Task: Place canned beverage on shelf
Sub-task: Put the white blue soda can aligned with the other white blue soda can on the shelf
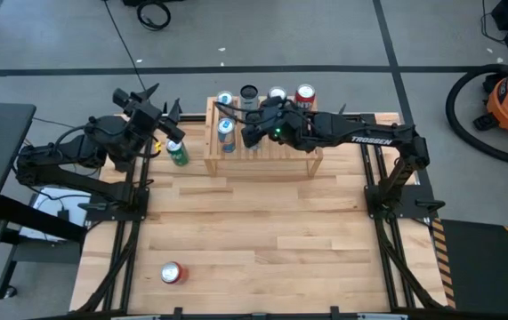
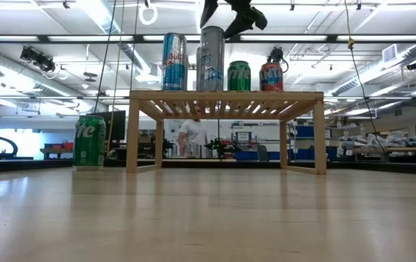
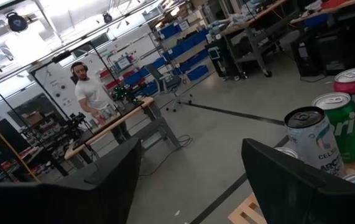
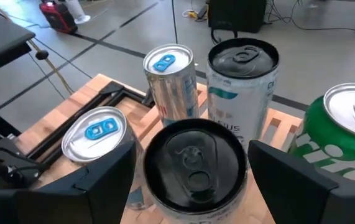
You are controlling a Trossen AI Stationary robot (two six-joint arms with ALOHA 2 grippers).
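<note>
Your right claw (image 4: 189,180) hangs over the shelf (image 1: 262,156) with its fingers spread wide — one on each side of the black-topped can (image 4: 196,165) directly beneath it, which stands upright on the slats. I can't tell whether the pads touch the can. Treat it as stiff but thin-walled and slick; squeeze the round body at mid-height, gently. Beyond the claw stand two more cans, and a green can (image 4: 345,134) is just beside it. Your left claw (image 1: 166,117) waits off the shelf's end, partly open and empty, near another green can (image 1: 178,153) on the table.
</note>
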